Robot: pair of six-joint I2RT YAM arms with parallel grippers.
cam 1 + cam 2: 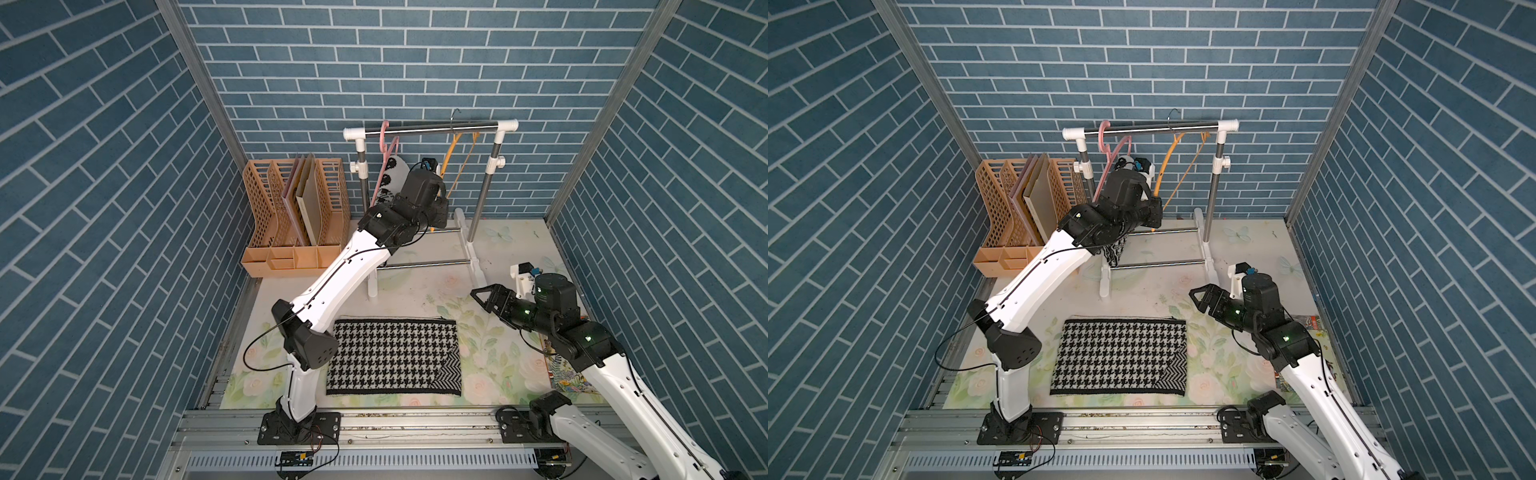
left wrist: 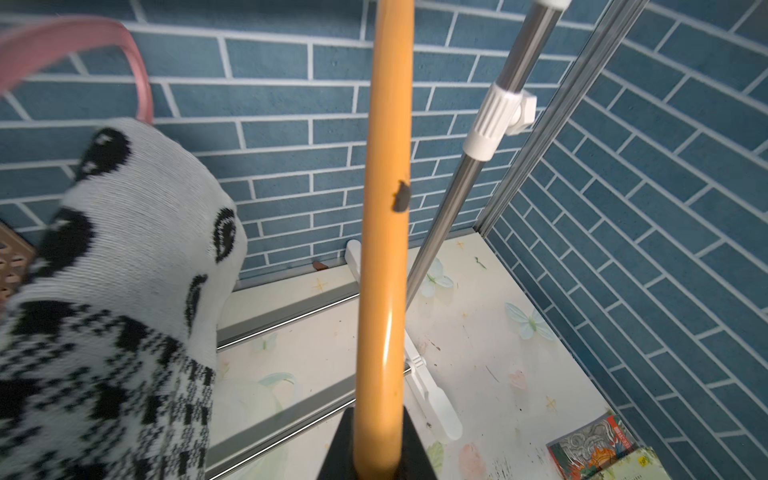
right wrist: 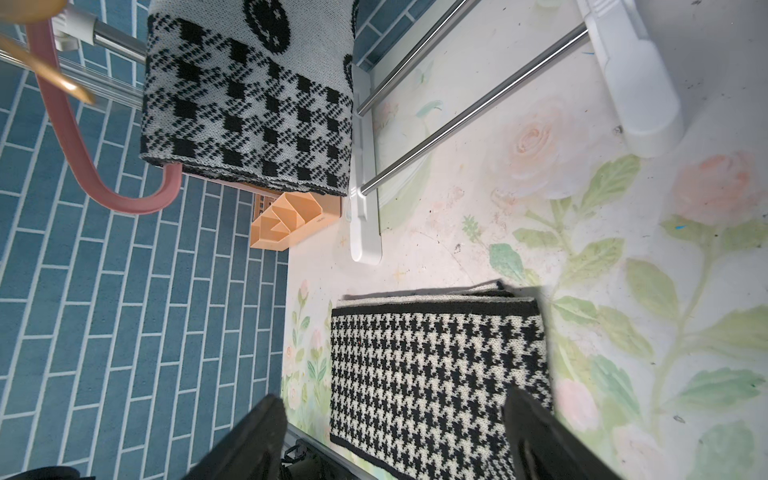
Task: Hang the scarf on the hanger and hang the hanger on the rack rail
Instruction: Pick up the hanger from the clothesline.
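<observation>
The scarf (image 1: 395, 357) (image 1: 1121, 357) (image 3: 436, 374), black-and-white houndstooth, lies folded flat on the table near the front. The orange hanger (image 1: 449, 156) (image 1: 1168, 160) (image 2: 384, 249) hangs from the rack's rail (image 1: 424, 128). My left gripper (image 2: 376, 453) is shut on the hanger's lower end; in both top views its jaws are hidden behind the wrist. Beside it a pink hanger (image 1: 384, 141) (image 2: 83, 37) carries another patterned scarf (image 1: 390, 178) (image 2: 137, 232) (image 3: 249, 91). My right gripper (image 1: 482, 299) (image 1: 1198, 297) (image 3: 392, 399) hovers open above the table, right of the folded scarf, holding nothing.
A beige file organizer (image 1: 295, 216) (image 1: 1017, 208) with boards stands at the back left. The rack's white feet and steel cross bars (image 1: 424, 264) sit on the floral table. A colourful booklet (image 1: 565, 374) (image 2: 594, 449) lies by the right wall.
</observation>
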